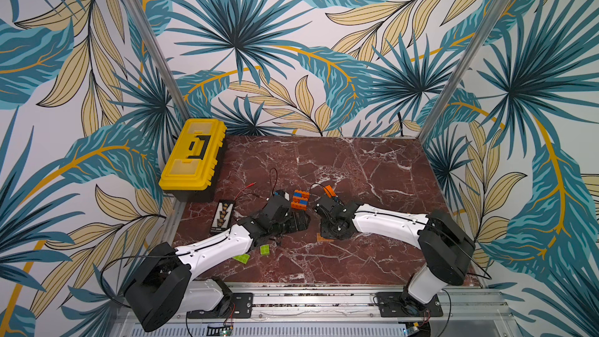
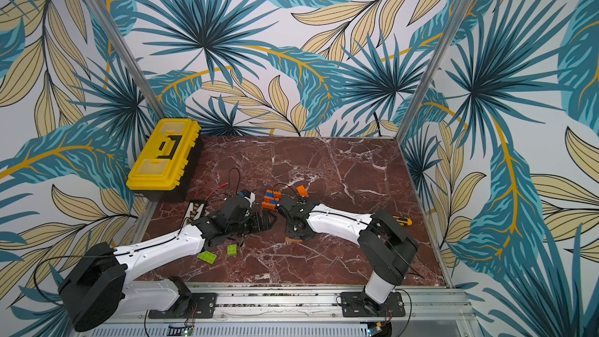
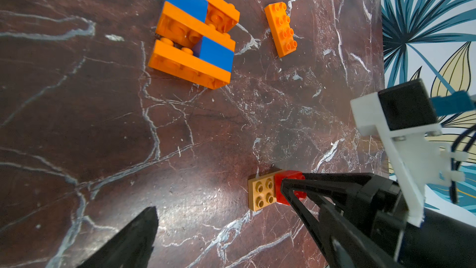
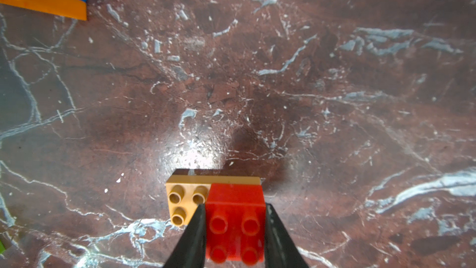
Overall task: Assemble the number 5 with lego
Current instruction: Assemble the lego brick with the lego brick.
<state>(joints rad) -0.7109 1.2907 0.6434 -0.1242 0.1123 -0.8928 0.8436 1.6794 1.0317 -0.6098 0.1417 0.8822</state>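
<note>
An orange and blue lego assembly (image 1: pixel 299 200) (image 3: pixel 195 29) lies mid-table. A loose orange brick (image 1: pixel 329 191) (image 3: pixel 280 29) lies just right of it. My right gripper (image 4: pixel 235 207) (image 1: pixel 324 236) points down, shut on a red brick (image 4: pixel 235 233) (image 3: pixel 288 184). That brick sits on one half of a tan plate (image 4: pixel 185 199) (image 3: pixel 262 193) resting on the marble. My left gripper (image 3: pixel 231 238) (image 1: pixel 293 220) hovers open just left of it, holding nothing. Two lime green bricks (image 1: pixel 241 258) (image 1: pixel 265 249) lie beside the left forearm.
A yellow toolbox (image 1: pixel 191 157) stands at the back left. A small black and white board (image 1: pixel 223 217) with red and black wires (image 1: pixel 246 189) lies left of the left gripper. A yellow utility knife (image 2: pixel 403 221) shows behind the right arm's elbow.
</note>
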